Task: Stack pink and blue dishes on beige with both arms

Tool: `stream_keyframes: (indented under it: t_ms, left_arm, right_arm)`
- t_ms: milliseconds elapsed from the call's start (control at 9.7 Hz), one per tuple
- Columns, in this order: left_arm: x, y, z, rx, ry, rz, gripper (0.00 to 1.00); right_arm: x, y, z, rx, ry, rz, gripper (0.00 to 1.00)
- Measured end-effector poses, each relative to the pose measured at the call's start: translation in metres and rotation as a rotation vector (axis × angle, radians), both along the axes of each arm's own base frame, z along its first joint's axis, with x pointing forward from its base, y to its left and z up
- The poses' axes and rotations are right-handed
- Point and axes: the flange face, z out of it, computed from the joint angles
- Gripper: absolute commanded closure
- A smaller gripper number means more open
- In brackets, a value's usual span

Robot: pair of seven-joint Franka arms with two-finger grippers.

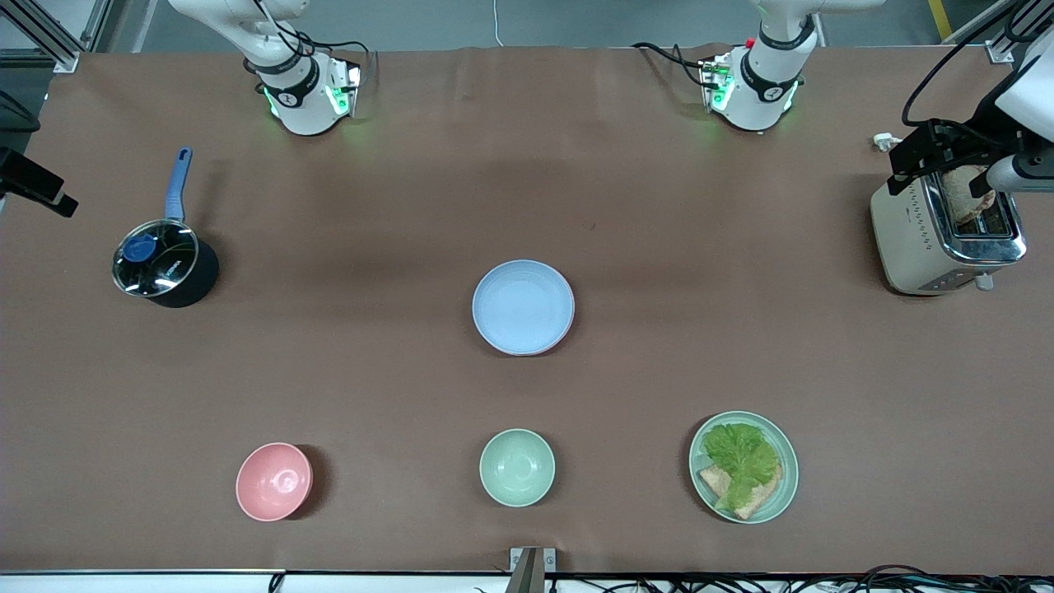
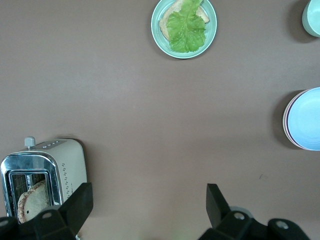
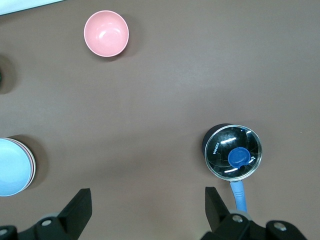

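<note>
The light blue plate (image 1: 523, 306) lies at the middle of the table on top of a stack. A pale pink plate shows only as a thin rim (image 2: 285, 120) under it. The beige plate shows as a thin rim beneath them. The blue plate (image 3: 11, 167) also shows in the right wrist view. My left gripper (image 2: 150, 192) hangs open and empty, high over the table beside the toaster (image 2: 42, 175); in the front view it (image 1: 939, 169) is above the toaster. My right gripper (image 3: 147, 195) is open and empty, high up beside the saucepan (image 3: 232, 152).
A lidded black saucepan (image 1: 165, 263) with a blue handle sits toward the right arm's end. A toaster (image 1: 947, 235) holding bread stands at the left arm's end. Nearest the front camera are a pink bowl (image 1: 274, 481), a mint-green bowl (image 1: 517, 467) and a mint-green plate (image 1: 786, 486) with lettuce and bread.
</note>
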Motion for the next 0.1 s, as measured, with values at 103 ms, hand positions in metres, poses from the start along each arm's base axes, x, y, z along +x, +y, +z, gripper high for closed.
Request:
stream_keyframes:
  t_ms: [103]
  left_arm:
    - [-0.0001,-0.0009,-0.0009,0.001,0.004,-0.002,0.0]
  right_arm:
    - [0.0,0.0,0.0,0.0,0.0,0.0,0.0]
